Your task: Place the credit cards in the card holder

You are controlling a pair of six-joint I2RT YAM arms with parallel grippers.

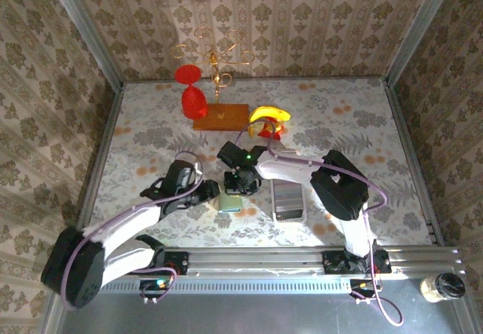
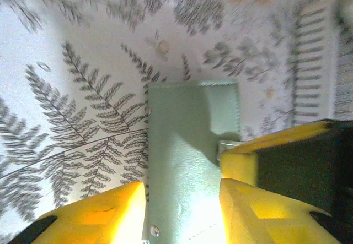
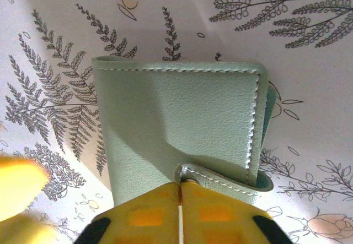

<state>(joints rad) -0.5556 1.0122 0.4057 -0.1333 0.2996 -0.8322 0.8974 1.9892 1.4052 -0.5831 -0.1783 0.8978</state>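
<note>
On the table (image 1: 362, 115), right fingers (image 3: 149, 216) pinch the card holder (image 3: 176, 123) (left fingers (image 2: 99, 216) astride).

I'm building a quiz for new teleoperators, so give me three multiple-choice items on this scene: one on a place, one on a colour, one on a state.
1. Seen from above, the card holder lies:
A) just left of the white tray
B) against the back wall
C) inside that tray

2. The goblet at the back is:
A) blue
B) red
C) green

3. The card holder is:
A) spread open flat
B) folded shut
C) standing on edge

Key:
1 A, the tray sits beside it on its right.
2 B, its bowl and foot are bright red.
3 B, the right wrist view shows the cover folded over, with the right gripper pinching its strap.
</note>
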